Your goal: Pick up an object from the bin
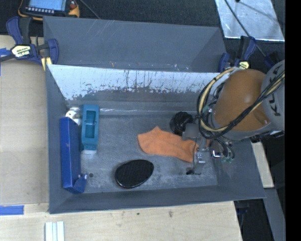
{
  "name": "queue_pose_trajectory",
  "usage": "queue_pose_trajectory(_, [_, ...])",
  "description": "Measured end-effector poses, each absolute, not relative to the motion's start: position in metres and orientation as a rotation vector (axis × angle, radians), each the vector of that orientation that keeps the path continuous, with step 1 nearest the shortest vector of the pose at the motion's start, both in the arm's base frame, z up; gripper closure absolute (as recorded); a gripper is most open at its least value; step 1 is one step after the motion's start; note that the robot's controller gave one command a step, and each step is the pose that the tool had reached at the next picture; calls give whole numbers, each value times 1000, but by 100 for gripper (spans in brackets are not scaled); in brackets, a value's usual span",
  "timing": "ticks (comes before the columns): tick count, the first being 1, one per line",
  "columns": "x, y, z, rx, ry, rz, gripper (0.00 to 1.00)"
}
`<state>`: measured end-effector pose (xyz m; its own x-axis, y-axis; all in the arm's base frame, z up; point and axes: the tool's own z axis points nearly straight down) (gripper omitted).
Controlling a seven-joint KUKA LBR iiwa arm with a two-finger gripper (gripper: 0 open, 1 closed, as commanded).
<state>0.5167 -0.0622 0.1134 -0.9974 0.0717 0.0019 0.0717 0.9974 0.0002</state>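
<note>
Five loose things lie around the tool (196, 164), which hangs over the right end of a crumpled orange cloth (163, 143) mid-floor. Whether the tool is clenched or released I cannot tell. A black rounded lump (181, 121) sits just behind the cloth, and a flat black oval disc (134, 173) lies near its front left. Against the left wall lie a long dark-blue bar (68, 152) and a light-blue rectangular block (90, 127), side by side. The arm's orange cover and cables hide the right corner of the grey metal bin (140, 92), whose back wall is scratched.
</note>
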Motion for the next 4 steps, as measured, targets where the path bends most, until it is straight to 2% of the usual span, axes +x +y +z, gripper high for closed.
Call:
queue_pose_trajectory(1, [522,-60,115,-217,-3137,0,0])
queue_pose_trajectory(2, [522,-58,68,-288,-3127,-1,0])
queue_pose_trajectory(3, [525,-49,71,-675,-3074,1,100])
queue_pose_trajectory(4, [525,-49,71,-675,-3075,1,100])
